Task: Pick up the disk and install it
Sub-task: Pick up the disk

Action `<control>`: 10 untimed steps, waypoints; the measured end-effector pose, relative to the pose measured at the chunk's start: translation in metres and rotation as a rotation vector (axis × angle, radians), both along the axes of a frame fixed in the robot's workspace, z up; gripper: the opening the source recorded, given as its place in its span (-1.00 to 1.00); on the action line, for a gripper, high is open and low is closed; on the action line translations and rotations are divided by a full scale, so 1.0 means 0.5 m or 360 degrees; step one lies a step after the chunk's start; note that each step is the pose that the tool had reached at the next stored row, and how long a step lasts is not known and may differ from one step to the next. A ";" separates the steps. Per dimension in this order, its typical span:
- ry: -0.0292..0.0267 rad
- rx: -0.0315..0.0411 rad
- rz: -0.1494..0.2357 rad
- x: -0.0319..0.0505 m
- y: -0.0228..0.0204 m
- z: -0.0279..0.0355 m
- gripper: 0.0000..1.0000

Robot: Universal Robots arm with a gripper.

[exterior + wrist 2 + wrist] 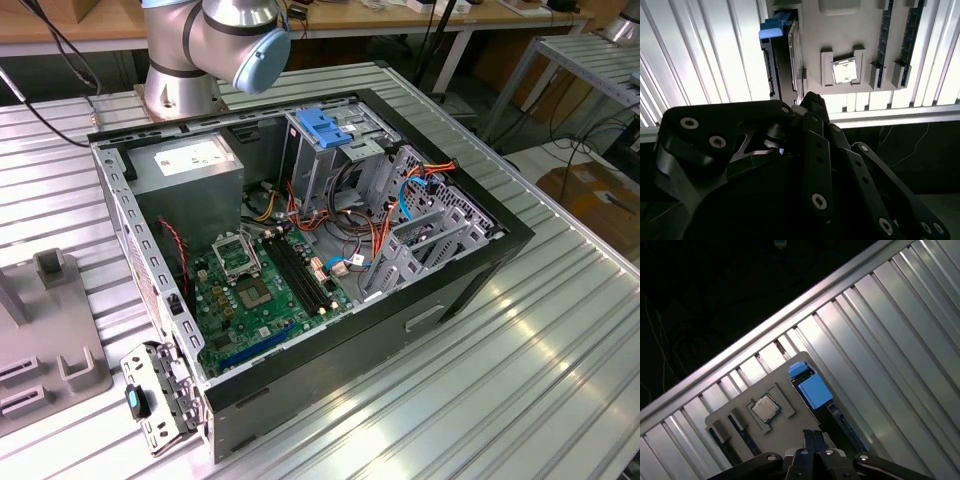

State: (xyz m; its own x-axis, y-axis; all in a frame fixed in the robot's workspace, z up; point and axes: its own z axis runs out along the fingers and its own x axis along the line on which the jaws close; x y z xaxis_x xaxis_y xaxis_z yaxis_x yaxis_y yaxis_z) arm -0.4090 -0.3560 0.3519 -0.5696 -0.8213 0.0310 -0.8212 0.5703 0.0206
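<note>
In both wrist views the black jaws are pressed together and pinch nothing. Just beyond their tips, not touching them, the disk (815,390) (774,29) stands on its edge in a slot of the grey tray (785,426), with its blue end farthest from the jaws. A processor chip (765,408) lies beside it. The ribbed bench (890,340) carries the tray.
</note>
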 end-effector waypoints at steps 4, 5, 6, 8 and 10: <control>-0.00001 0.0000 0.0120 0.000 0.0000 -0.001 -0.79; -0.00001 0.0000 0.0145 0.000 0.0000 -0.001 -0.79; -0.00011 0.0000 0.0191 0.000 0.0002 -0.002 -0.79; -0.00030 0.0000 0.0236 0.000 0.0010 -0.003 -0.79; -0.00051 0.0000 0.0287 0.000 0.0034 -0.003 -0.79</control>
State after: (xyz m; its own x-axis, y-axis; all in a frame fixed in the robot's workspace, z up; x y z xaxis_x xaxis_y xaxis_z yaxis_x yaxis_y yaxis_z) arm -0.4090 -0.3543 0.3502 -0.4133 -0.9101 0.0296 -0.9102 0.4139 0.0178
